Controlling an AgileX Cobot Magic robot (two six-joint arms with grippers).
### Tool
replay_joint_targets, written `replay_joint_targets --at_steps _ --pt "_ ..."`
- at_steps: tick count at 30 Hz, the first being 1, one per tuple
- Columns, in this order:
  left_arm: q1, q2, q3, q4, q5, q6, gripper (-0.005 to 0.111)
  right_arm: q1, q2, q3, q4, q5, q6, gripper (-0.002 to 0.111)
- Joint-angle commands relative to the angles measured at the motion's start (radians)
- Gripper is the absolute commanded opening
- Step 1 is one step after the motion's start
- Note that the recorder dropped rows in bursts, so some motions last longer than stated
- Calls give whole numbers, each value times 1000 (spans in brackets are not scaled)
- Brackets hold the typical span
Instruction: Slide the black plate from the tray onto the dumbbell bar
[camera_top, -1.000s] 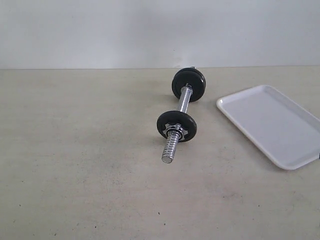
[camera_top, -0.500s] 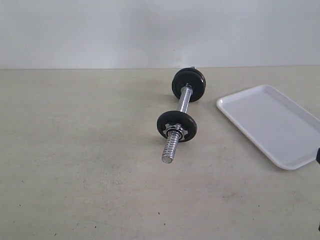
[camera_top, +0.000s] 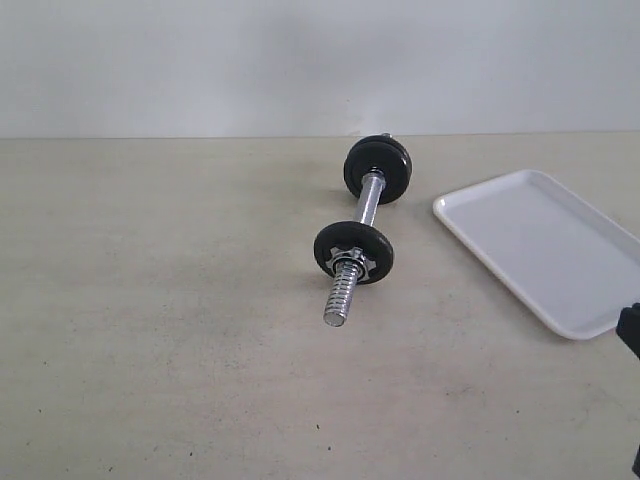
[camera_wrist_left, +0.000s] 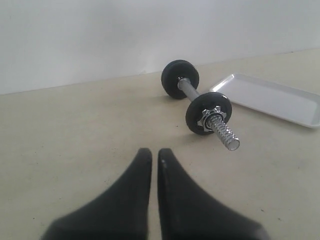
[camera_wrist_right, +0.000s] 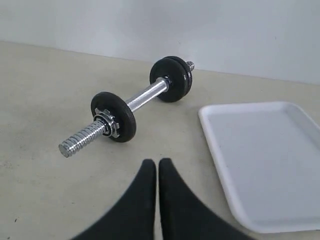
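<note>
Two wrist views show left gripper (camera_wrist_left: 154, 156) and right gripper (camera_wrist_right: 154, 164) jaws pressed together, holding nothing. The exterior view alone shows a dark arm part (camera_top: 630, 335), larger than a second ago, beside the tray (camera_top: 545, 250) toward the desk's (camera_top: 150, 350) right side. The dumbbell bar (camera_top: 368, 205) lies mid-desk, carrying black discs (camera_top: 353, 252).

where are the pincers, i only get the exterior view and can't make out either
Observer: The left pincer is shut and empty, facing the bar.
Operator: and the right
Observer: The right pincer is shut too, holding nothing, facing the gap between bar and tray.
Operator: how many plates on the far end, looks like one blob here
Observer: Two far plates, side by side, with the threaded tip poking out past them.
</note>
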Motion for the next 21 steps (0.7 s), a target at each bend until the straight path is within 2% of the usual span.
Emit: replay_joint_targets --at_steps 1,5,21 --pt "1 -4 4 1 8 6 4 -1 -3 4 4 2 3 0" --pt "1 -4 4 -2 -8 6 4 -1 -3 4 6 -54 75 0" --pt "1 -17 4 -2 -11 6 4 -23 -3 4 5 -67 75 0"
